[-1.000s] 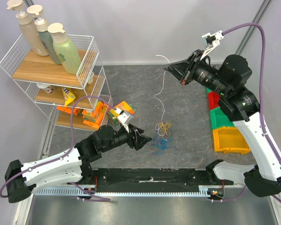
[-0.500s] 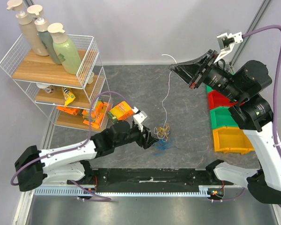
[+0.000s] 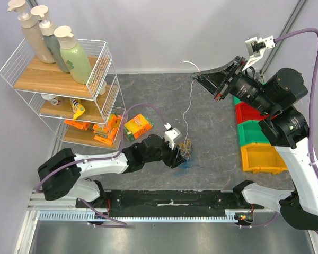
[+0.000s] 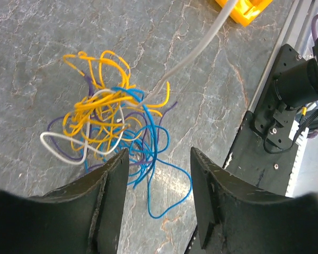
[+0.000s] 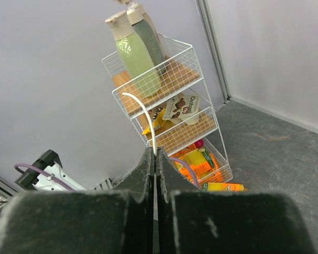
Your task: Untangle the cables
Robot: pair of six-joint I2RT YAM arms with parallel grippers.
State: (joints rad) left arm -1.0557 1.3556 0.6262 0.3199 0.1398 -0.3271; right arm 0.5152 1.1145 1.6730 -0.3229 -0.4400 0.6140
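Yellow/blue cables [image 4: 108, 127] bunched, well off bins [image 3: 259, 157]; L hand [image 4: 158, 154] closing over them, R hand [image 5: 155, 154] clenching white cable [image 5: 143, 113].

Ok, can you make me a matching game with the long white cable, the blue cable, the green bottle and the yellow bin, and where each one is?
Things:
1. long white cable
2. blue cable
3. green bottle
4. yellow bin

Places:
A. on the top shelf of the wire rack
B. lying low in the tangle on the table
C. at the table's right edge
D. one end pinched in the right end effector, held up high

Pairs: 1-D, 2-B, 3-A, 4-C
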